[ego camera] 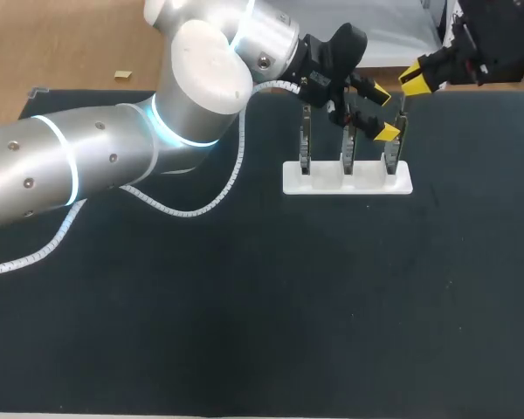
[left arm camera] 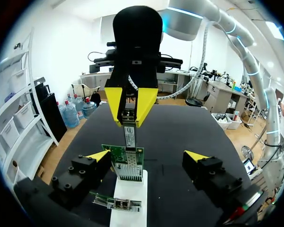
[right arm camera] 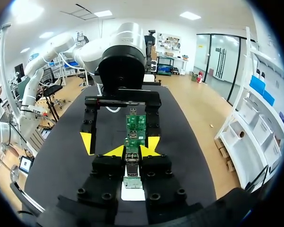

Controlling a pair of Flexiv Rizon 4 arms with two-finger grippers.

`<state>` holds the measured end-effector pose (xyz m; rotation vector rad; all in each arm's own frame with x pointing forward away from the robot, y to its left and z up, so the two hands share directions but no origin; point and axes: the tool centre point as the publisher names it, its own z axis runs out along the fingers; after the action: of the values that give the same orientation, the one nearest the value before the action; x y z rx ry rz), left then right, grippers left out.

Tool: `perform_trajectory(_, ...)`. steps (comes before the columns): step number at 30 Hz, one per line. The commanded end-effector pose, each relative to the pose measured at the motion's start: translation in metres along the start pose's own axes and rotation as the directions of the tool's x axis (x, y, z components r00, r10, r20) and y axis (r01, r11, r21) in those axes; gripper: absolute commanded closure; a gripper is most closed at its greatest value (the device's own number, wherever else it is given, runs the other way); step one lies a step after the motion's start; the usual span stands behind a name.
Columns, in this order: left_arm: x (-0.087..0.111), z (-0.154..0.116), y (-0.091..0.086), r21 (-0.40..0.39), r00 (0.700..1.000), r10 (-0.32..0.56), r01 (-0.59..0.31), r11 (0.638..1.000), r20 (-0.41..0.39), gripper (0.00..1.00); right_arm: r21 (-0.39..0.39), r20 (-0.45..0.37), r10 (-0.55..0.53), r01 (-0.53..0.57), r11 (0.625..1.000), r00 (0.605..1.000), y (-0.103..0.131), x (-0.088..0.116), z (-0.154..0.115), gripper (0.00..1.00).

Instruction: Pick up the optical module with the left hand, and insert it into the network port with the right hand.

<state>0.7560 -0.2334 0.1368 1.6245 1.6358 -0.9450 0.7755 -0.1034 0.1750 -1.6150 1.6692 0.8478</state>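
Observation:
A slim metal optical module point(left arm camera: 128, 132) hangs upright with my right gripper point(left arm camera: 130, 108) shut on it from above. Its lower end meets the top edge of a green network board point(left arm camera: 128, 163) that stands in a white holder point(left arm camera: 130, 189). My left gripper point(left arm camera: 147, 156) is wide open, with one yellow tip on either side of that board and touching nothing. In the head view the right gripper point(ego camera: 415, 78) comes in from the far right above the right-hand board point(ego camera: 393, 150), and the left gripper point(ego camera: 382, 113) is beside it. In the right wrist view the module point(right arm camera: 131, 163) sits between my fingers point(right arm camera: 131, 152).
The white holder point(ego camera: 332, 182) stands at the back of the black table and carries two more upright boards point(ego camera: 305, 140) point(ego camera: 348, 144). My left arm lies across the table's left half, with its white cable looping down beside it.

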Motion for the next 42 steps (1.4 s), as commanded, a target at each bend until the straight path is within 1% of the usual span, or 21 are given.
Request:
perform_trajectory(1,-0.0016,0.0008,0.0033,0.006,1.0,-0.002,0.002,1.0,-0.007,0.0,-0.004,0.0,0.0,0.0,1.0,1.0,-0.0011,-0.0006,0.0017,1.0)
perform_trajectory(18,-0.0016,0.0008,0.0033,0.006,1.0,-0.002,0.002,1.0,-0.007,0.0,-0.004,-0.005,0.011,-0.011,1.0,1.0,0.0021,0.002,0.006,1.0)
perform_trajectory(26,-0.0016,0.0008,0.0033,0.006,1.0,-0.002,0.002,1.0,-0.007,0.0,0.018,0.024,-0.001,0.0,1.0,1.0,0.0031,-0.0022,0.0017,1.0)
perform_trajectory(42,-0.0016,0.0008,0.0033,0.006,1.0,-0.002,0.002,1.0,-0.007,0.0,0.019,-0.007,-0.02,0.02,1.0,1.0,0.0055,0.0002,0.0036,1.0)
